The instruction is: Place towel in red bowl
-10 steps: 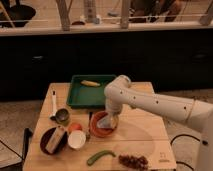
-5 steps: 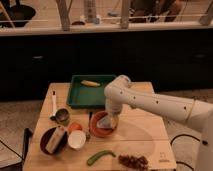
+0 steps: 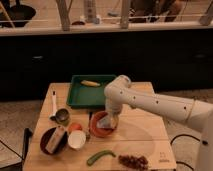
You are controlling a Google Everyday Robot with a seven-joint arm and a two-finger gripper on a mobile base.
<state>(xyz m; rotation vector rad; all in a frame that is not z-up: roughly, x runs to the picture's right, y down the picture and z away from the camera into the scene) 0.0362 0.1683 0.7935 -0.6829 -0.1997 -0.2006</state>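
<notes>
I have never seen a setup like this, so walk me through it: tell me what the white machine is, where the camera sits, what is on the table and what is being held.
The white shape is a robot arm reaching in from the right. One camera looks down on a wooden table from the front.

Its gripper hangs over the red bowl, with the pale towel at its tip, inside the bowl.

Also there: a green tray holding a banana, a metal cup, a dark bowl, a white cup, a green pepper and a dark reddish heap.
</notes>
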